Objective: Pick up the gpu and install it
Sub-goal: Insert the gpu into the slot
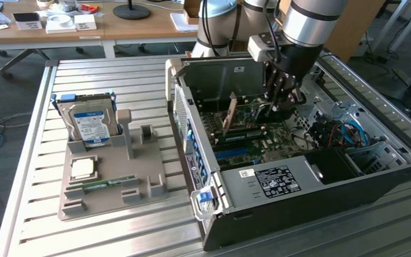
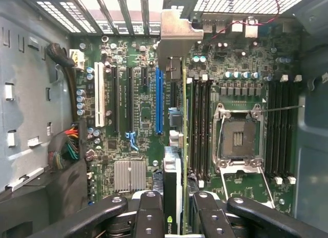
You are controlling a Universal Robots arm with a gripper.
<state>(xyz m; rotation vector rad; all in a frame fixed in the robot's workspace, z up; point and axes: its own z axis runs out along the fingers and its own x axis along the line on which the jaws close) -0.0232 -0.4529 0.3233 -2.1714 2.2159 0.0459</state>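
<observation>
Gripper (image 2: pixel 177 212) clamps the gpu (image 2: pixel 172 171) edge-on over the motherboard (image 2: pixel 138 120) — maybe seated, hard to say. Exterior view: drive (image 1: pixel 90 126) at the case's (image 1: pixel 298 182) nine o'clock.

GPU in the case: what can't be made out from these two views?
Wrist view: the gpu stands edge-on and hides the slot beneath it, so its seating cannot be read.
Wrist view: the hand is cut off by the frame edge.
Exterior view: the hand covers the card's right end.
</observation>
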